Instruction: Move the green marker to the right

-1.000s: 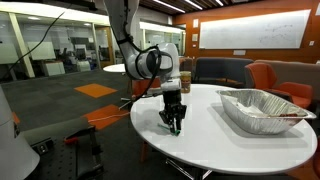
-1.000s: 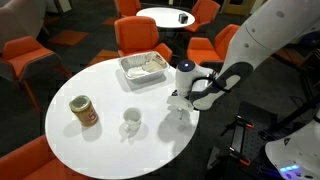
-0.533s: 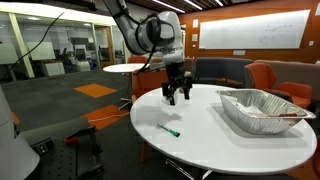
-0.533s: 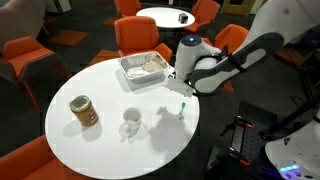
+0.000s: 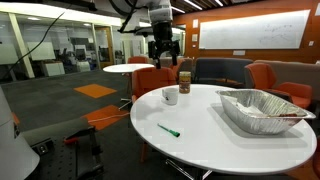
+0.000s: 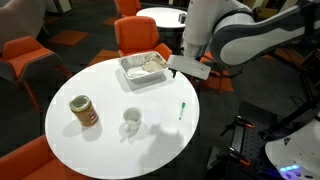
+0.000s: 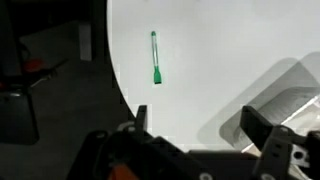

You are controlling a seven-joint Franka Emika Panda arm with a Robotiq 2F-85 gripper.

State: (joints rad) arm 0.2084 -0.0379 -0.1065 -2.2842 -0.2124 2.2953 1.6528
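Observation:
The green marker [image 5: 169, 130] [image 6: 182, 110] lies flat on the white round table [image 5: 220, 145] [image 6: 100, 150], near its edge. Nothing touches it. My gripper [image 5: 164, 59] hangs high above the table, far from the marker, open and empty. In the wrist view the marker [image 7: 156, 58] shows as a small stick far below, beyond my gripper [image 7: 200, 125], whose two dark fingers stand wide apart with only table between them.
A foil tray [image 5: 262, 110] [image 6: 146, 67] sits on the table's far side from the marker. A white mug [image 5: 170, 97] [image 6: 131, 121] and a jar [image 5: 184, 80] [image 6: 84, 111] also stand on the table. Orange chairs [image 6: 140, 35] ring it.
The gripper opened and let go of the green marker, which now lies on the table. The arm then rose well above the table and away from the marker.

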